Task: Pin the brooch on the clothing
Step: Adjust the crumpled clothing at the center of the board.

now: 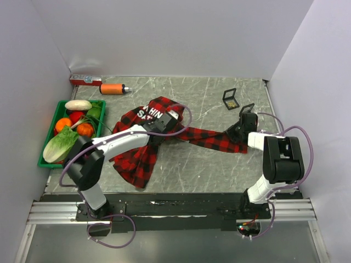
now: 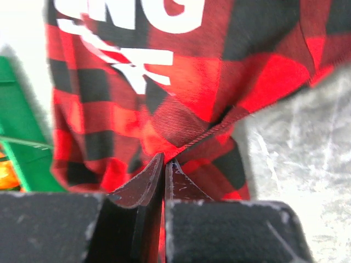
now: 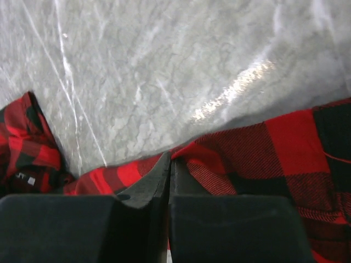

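**Far left:** a green crate [image 1: 103, 112] of vegetables stands at the tabletop [image 1: 203, 164] edge, apart from the work.

**Left of centre:** the clothing [image 1: 143, 160] lies crumpled on the tabletop, its lettered chest panel uppermost and one sleeve trailing to the right. The left gripper [image 2: 164, 162] is at the chest area, its fingers pressed almost together on a raised fold of plaid. Red cloth shows in the slit between them, so it is judged to be pinching the fabric.

**Right of centre:** a small open black case [image 1: 230, 97] sits beyond the sleeve, close to the right gripper. A gold-coloured speck inside it is probably the brooch [image 1: 232, 102], but it is too small to confirm.

**Right:** the right gripper [image 3: 170, 160] is pressed together at the sleeve's hem. Cloth is caught between the fingers.

**Progress:** early. The garment appears to be undergoing arrangement only. Nothing is pinned to the visible cloth. Fetching the brooch, placing it and fastening it all remain.
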Tool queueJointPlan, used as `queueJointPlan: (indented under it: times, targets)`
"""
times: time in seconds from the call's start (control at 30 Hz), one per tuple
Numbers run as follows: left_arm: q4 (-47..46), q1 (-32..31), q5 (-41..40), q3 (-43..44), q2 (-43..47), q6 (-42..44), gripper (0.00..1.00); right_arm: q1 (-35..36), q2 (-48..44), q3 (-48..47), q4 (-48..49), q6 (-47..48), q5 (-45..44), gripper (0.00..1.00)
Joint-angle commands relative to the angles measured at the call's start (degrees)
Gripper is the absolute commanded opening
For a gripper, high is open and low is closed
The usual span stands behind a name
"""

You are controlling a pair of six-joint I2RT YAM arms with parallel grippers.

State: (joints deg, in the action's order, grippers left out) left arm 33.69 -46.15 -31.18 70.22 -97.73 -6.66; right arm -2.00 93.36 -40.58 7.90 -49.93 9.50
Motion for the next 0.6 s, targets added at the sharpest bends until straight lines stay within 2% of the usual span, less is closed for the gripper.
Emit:
queueJointPlan:
  times: [0.0,0.13,0.33,0.57]
  targets:
    - [-1.88,1.59,-5.99,1.94,6.66,1.03,0.08,0.24,-3.88,-4.06,-1.02,2.99,-0.35,0.00]
    - [0.32,2.99,-13.80,7.64,11.85,2.25,0.08,0.24,-15.80,-6.96,-7.17,7.29,-4.47,0.00]
    - [-3.37,3.17,-15.75,12.56,22.14,9.55,0.08,0.33,-29.53,-17.42,-16.15,14.42,-9.23,0.00]
    - [-5.74,3.17,-14.97,18.55,29.08,18.76,0.05,0.33,-37.02,-29.89,-19.59,19.96,-12.57,0.00]
